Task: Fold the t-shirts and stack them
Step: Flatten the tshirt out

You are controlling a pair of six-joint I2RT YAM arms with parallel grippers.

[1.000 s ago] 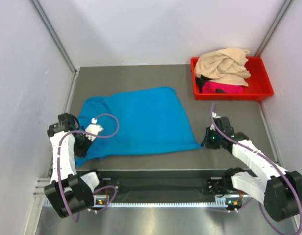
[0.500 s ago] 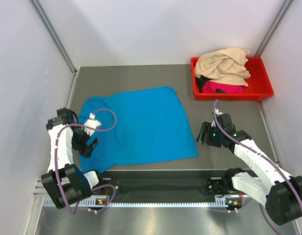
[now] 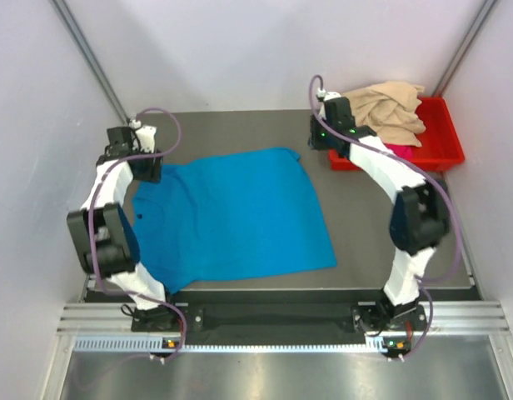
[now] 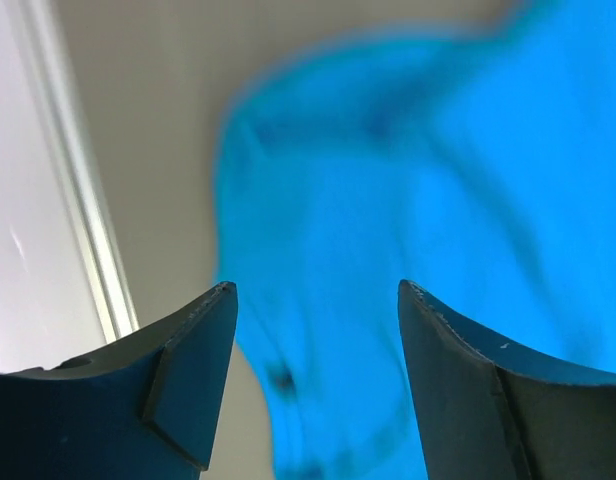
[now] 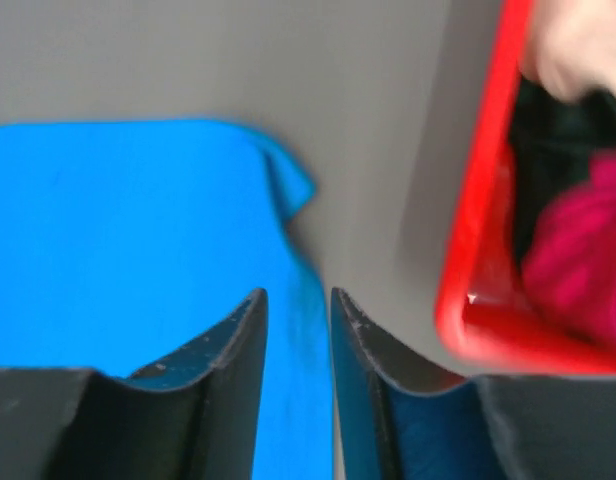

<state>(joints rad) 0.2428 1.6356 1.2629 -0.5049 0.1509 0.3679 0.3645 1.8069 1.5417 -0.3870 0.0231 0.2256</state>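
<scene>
Grey tabletop (image 3: 240, 125) bears one flat turquoise-blue cloth t-shirt (image 3: 231, 212). I judge it limp and light; pinch its far corners. My left pincer (image 4: 313, 288) gapes empty; my right pincer (image 5: 298, 292) is narrowly parted, empty.

Bare table (image 3: 365, 242) lies open at right centre of the overhead view, between the turquoise shirt (image 3: 231, 217) and the right wall (image 3: 498, 167), and in a strip below the back wall (image 3: 256, 58) at upper centre. The red bin (image 3: 440, 162), heaped with cloth, blocks the upper right corner. The right arm (image 3: 381, 167) arches over the gap beside it, and the left arm (image 3: 107, 179) runs close to the left wall (image 3: 40, 167).

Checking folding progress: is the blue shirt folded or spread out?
Spread: the blue shirt lies flat and wide on the table.
</scene>
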